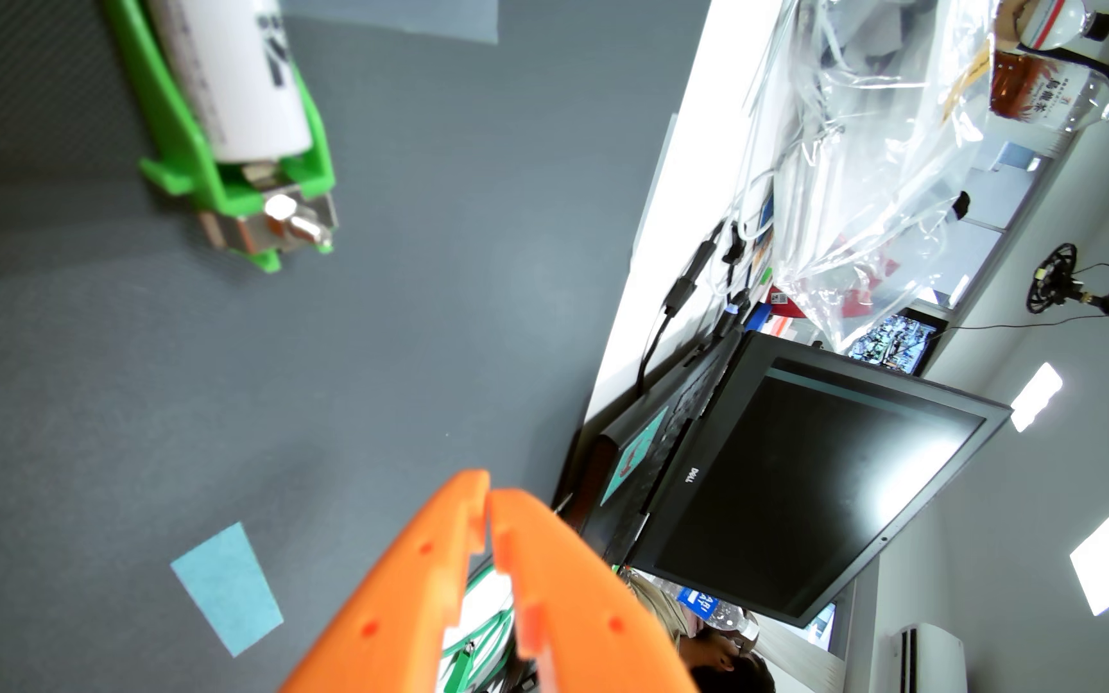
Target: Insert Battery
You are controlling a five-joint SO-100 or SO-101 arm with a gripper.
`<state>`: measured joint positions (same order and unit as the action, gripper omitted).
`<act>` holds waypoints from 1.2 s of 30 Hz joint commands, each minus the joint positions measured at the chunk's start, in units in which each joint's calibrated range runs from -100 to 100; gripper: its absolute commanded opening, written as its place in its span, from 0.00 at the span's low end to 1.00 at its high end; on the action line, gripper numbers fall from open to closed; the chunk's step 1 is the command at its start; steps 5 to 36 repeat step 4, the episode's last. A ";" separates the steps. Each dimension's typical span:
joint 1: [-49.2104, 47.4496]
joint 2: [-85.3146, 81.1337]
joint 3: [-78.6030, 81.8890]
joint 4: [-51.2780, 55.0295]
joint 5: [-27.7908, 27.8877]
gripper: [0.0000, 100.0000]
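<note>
Wrist view: orange plastic two-finger gripper [488, 496] at six o'clock, jaws pressed together, holding nothing. White cylindrical battery [248, 73] lies in a green plastic holder [232, 180] at eleven o'clock, well apart, long axis pointing roughly toward the jaws

We see a grey mat [352, 320] carrying a green holder [172, 143] at eleven o'clock — a white battery [245, 73] sits in it — and a blue patch [226, 586] at seven o'clock, well apart.
</note>
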<state>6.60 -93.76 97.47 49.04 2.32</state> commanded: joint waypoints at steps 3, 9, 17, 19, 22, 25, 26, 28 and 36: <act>-0.22 -0.65 -0.26 -0.01 0.10 0.02; -0.34 -0.74 -0.26 -0.01 0.10 0.02; -0.34 -0.74 -0.26 -0.01 0.10 0.02; -0.34 -0.74 -0.26 -0.01 0.10 0.02; -0.34 -0.74 -0.26 -0.01 0.10 0.02; -0.34 -0.74 -0.26 -0.01 0.10 0.02; -0.34 -0.74 -0.26 -0.01 0.10 0.02; -0.34 -0.74 -0.26 -0.01 0.10 0.02; -0.34 -0.74 -0.26 -0.01 0.10 0.02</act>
